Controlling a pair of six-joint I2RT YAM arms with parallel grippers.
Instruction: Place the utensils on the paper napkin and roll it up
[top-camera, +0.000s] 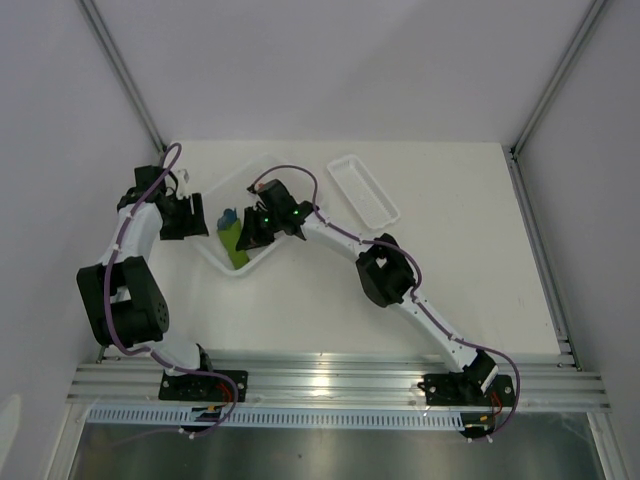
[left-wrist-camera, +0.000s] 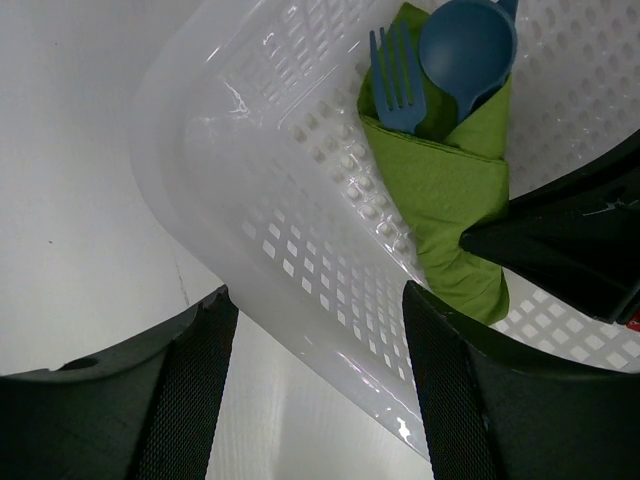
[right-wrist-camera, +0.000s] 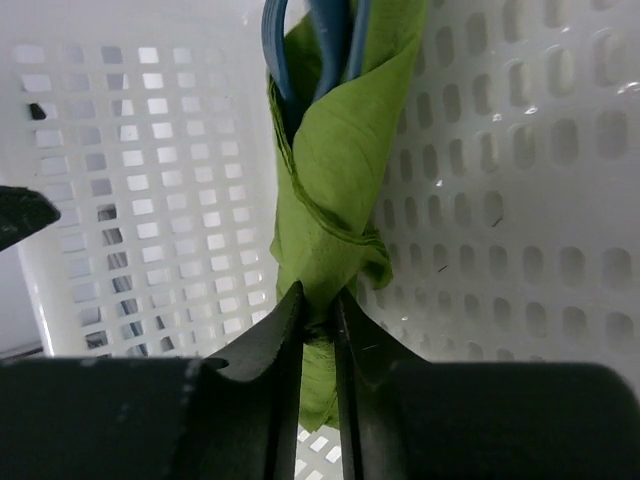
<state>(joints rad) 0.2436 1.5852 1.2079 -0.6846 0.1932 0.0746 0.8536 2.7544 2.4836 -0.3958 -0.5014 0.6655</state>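
A: Fast pass, biggest first. What's in view?

B: White table (top-camera: 470, 250). On it sits a white perforated basket (top-camera: 215, 262), and I'm using that as the anchor. A shallow white tray (top-camera: 362, 188) lies to the right of the basket and further back, clearly apart from it.

A: Arms?

B: The left end effector (top-camera: 190, 215) sits at the basket's left side, outside it. Its jaws are wide apart with nothing gripped. On the left wrist view the basket's rim shows between the two fingers (left-wrist-camera: 190, 400). I can't tell if they touch the rim.

A: Right one?

B: The right end effector (right-wrist-camera: 320, 298) reaches into the basket from its right side. Its jaws are almost together, leaving just a slit. The near tail of the paper napkin (left-wrist-camera: 450, 190) is pinched in that slit.

A: Where's the napkin exactly?

B: Inside the basket. It's olive green, rolled and twisted into a narrow bundle. It lies on the basket's bottom, close to its left wall and running front to back.

A: Utensils?

B: The utensils (top-camera: 228, 217) are dark blue, also in the basket, wrapped inside the bundle. The fork (left-wrist-camera: 397, 80) tines and the round spoon (left-wrist-camera: 468, 45) bowl poke out of the open end, the one toward the basket's back. They sit side by side, spoon right of the fork on the left wrist view. The handles are hidden in the wrap.
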